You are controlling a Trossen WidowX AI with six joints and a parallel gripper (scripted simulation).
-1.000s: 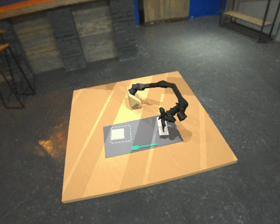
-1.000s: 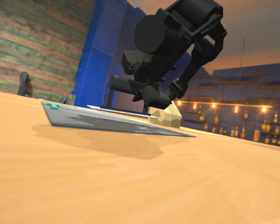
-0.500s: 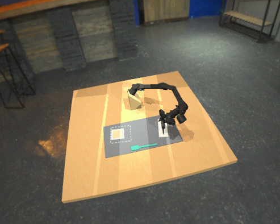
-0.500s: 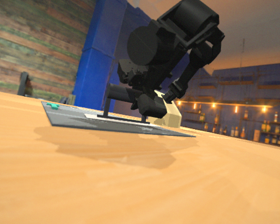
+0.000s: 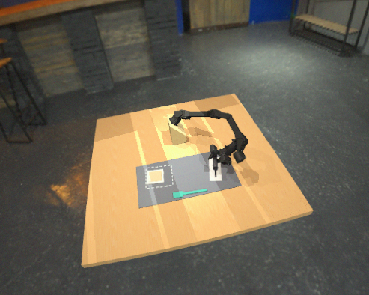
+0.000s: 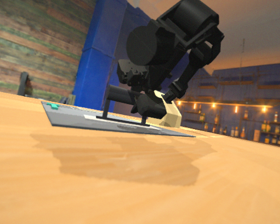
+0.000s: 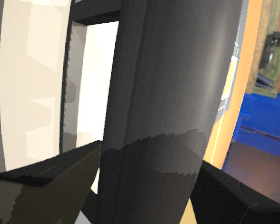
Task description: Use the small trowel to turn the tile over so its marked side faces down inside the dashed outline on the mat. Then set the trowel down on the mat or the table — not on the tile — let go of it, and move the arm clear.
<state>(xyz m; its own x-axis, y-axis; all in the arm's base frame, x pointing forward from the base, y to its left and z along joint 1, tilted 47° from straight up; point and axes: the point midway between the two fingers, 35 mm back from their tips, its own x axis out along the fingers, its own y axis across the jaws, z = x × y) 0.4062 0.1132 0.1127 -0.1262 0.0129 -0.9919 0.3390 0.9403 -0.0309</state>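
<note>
So the black gripper is open around the black cylindrical handle of the white-bladed trowel, whose blade sits flat on the right part of the grey rectangular mat in the top view. The square white-bordered tan tile is inside the dashed outline, left of centre; teal paddle-shaped tool near the mat's lower edge.

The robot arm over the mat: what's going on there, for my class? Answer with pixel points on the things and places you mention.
The robot's gripper (image 5: pixel 215 159) (image 6: pixel 134 98) (image 7: pixel 145 153) is open around the dark handle of the trowel (image 5: pixel 212 174) (image 6: pixel 119 94) (image 7: pixel 165 100), whose flat blade rests on the grey mat (image 5: pixel 191 174) (image 6: pixel 70 121). Away from it, the tile (image 5: pixel 155 176) (image 7: pixel 229 82) lies inside the dashed outline (image 5: pixel 172 175). The arm is not clear; it looks like the trowel is being let go.
</note>
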